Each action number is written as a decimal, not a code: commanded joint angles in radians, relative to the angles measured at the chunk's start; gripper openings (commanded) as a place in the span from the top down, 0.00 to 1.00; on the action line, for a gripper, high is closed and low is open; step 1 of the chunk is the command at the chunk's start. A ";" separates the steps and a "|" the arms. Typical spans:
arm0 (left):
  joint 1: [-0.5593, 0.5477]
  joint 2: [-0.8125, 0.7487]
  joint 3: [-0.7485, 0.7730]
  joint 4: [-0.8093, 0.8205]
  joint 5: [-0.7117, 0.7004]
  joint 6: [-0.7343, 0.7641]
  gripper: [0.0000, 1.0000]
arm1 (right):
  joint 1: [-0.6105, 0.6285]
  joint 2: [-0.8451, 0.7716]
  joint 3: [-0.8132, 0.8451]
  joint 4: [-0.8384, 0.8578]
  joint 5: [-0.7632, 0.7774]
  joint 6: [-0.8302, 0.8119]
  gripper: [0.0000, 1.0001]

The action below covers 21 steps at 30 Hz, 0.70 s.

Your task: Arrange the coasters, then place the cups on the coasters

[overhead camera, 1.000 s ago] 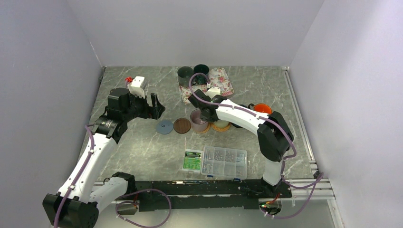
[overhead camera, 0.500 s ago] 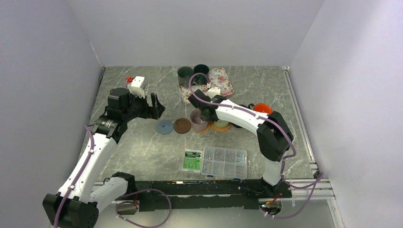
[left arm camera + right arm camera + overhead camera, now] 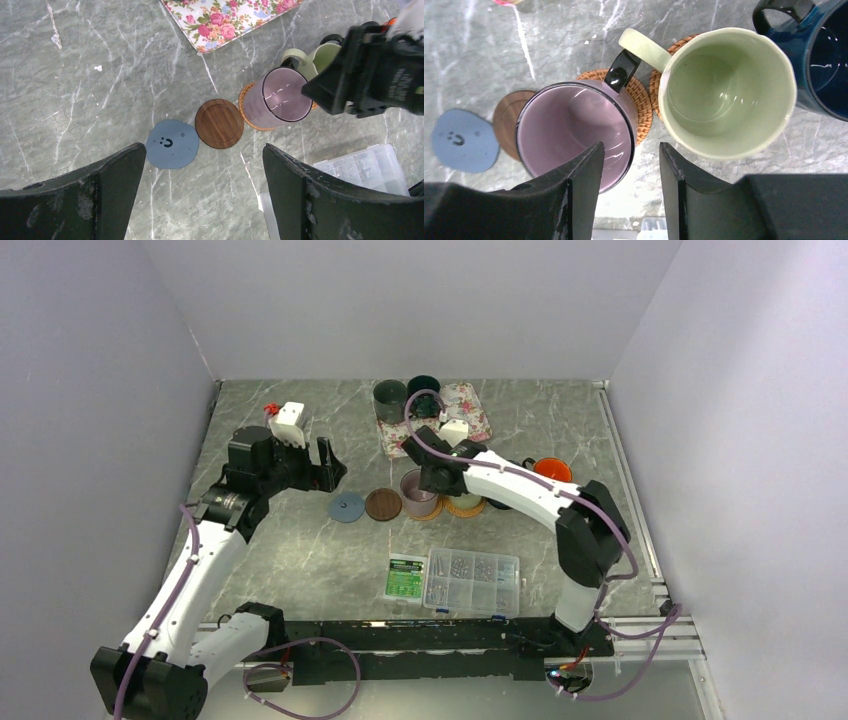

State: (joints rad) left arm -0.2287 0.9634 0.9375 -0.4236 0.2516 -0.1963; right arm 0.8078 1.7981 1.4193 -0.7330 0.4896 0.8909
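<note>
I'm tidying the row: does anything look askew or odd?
Only the light blue coaster: its outline is lopsided, unlike the round dark brown coaster beside it. The mauve cup and pale green cup stand upright; nothing spilled.

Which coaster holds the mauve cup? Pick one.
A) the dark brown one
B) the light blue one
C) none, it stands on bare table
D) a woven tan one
D: the mauve cup stands on a woven tan coaster whose rim shows around its base. The light blue coaster and dark brown coaster lie bare beside it.
</note>
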 commanded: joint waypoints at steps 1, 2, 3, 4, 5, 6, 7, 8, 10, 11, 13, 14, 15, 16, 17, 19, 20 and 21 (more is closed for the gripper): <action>0.000 -0.025 -0.011 0.041 -0.040 0.008 0.07 | -0.001 -0.139 -0.016 0.056 -0.025 -0.060 0.50; 0.000 -0.024 -0.014 0.044 -0.044 0.008 0.07 | -0.002 -0.165 -0.028 0.071 -0.030 -0.078 0.49; 0.000 -0.021 -0.016 0.049 -0.046 0.010 0.07 | -0.003 -0.193 -0.044 0.088 -0.036 -0.098 0.47; 0.000 -0.012 -0.020 0.055 -0.050 0.011 0.07 | -0.005 -0.220 -0.060 0.109 -0.039 -0.125 0.45; 0.001 0.002 -0.016 0.054 -0.051 0.011 0.07 | -0.009 -0.248 -0.076 0.125 -0.043 -0.145 0.44; 0.001 0.030 -0.008 0.047 -0.047 0.013 0.07 | -0.017 -0.274 -0.092 0.146 -0.052 -0.175 0.43; 0.000 0.052 0.000 0.042 -0.039 0.016 0.07 | -0.028 -0.310 -0.110 0.168 -0.066 -0.206 0.43; 0.000 0.074 0.008 0.043 -0.030 0.017 0.07 | -0.042 -0.335 -0.124 0.182 -0.087 -0.232 0.43; 0.000 0.123 0.032 0.063 -0.003 0.018 0.07 | -0.095 -0.381 -0.156 0.211 -0.138 -0.288 0.43; -0.001 0.155 0.052 0.067 0.021 0.017 0.07 | -0.119 -0.404 -0.171 0.222 -0.162 -0.311 0.43; 0.000 0.226 0.120 0.071 0.074 0.011 0.07 | -0.177 -0.452 -0.214 0.253 -0.216 -0.355 0.43; -0.002 0.266 0.152 0.073 0.091 0.009 0.08 | -0.214 -0.476 -0.243 0.268 -0.254 -0.375 0.43; -0.004 0.299 0.185 0.083 0.101 0.013 0.08 | -0.255 -0.499 -0.264 0.282 -0.300 -0.390 0.43; -0.007 0.337 0.212 0.097 0.107 0.022 0.08 | -0.294 -0.520 -0.285 0.297 -0.340 -0.401 0.43; -0.010 0.371 0.249 0.108 0.111 0.035 0.08 | -0.335 -0.540 -0.310 0.316 -0.382 -0.411 0.43; -0.014 0.449 0.311 0.121 0.122 0.077 0.09 | -0.398 -0.574 -0.354 0.357 -0.459 -0.440 0.43; -0.016 0.486 0.341 0.128 0.136 0.104 0.10 | -0.423 -0.587 -0.372 0.375 -0.482 -0.450 0.43; -0.018 0.527 0.369 0.136 0.161 0.139 0.11 | -0.443 -0.597 -0.386 0.385 -0.519 -0.458 0.44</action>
State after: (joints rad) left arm -0.2344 1.3930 1.1870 -0.3683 0.3225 -0.1646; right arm 0.4328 1.2610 1.0832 -0.4583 0.1539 0.5179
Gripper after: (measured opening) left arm 0.906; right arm 0.568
